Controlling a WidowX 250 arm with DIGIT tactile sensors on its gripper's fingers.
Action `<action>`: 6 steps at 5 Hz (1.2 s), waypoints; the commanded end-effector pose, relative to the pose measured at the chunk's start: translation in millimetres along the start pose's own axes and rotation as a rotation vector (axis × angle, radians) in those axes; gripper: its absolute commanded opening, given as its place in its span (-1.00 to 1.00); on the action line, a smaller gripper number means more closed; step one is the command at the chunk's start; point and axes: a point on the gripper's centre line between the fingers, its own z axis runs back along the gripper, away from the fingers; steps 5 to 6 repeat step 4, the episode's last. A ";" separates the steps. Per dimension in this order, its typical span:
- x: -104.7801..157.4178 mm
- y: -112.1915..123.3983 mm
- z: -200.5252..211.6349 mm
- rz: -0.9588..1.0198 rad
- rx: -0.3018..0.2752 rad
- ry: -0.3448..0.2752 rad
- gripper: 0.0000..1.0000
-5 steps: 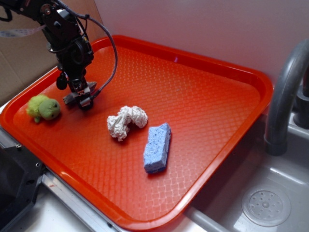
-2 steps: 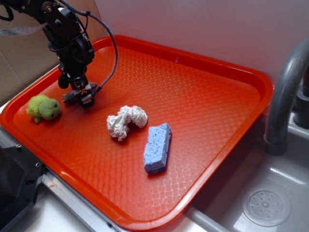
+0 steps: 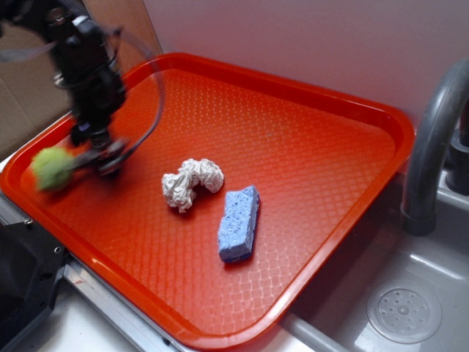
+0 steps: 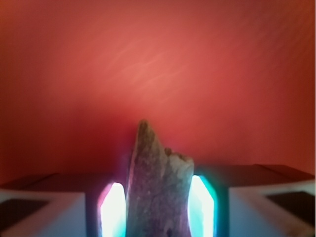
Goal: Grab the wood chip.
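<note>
- Over the left end of the orange tray [image 3: 308,154], your pincer [image 3: 102,152] shows only as a motion-blurred dark shape in the exterior view, so you cannot read the jaws from there.
- Look at the wrist view instead: the pincer [image 4: 159,207] is closed down to a narrow gap, and the wood chip [image 4: 158,182] stands clamped in that gap, pressed on both sides.
- You see the wood chip as a rough, grey-brown sliver, its pointed end sticking up past the fingers [image 4: 44,212] toward the orange surface beyond.
- Bright strips, pinkish-white on the left and teal-edged on the right, show on each side of the chip.
- In the exterior view the chip itself is lost in the blur at the pincer tips.
- Just left of the pincer, the yellow-green plush toy [image 3: 51,169] is also smeared; you cannot tell whether the two touch.
- Near the tray's middle lies the crumpled white paper wad [image 3: 190,183], and the blue sponge [image 3: 239,224] lies just to its right, apart from it.
- Both sit well apart from the pincer.
- To the right of the tray you have a grey faucet [image 3: 432,139] rising over a sink [image 3: 403,308].
</note>
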 end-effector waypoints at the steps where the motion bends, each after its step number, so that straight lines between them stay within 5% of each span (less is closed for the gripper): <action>1: 45.9 -49.3 117.6 0.439 -0.050 -0.059 -1.00; 3: 75.9 -43.8 189.3 0.586 -0.105 0.026 -1.00; 6: 77.0 -36.9 181.9 0.600 -0.132 0.048 -1.00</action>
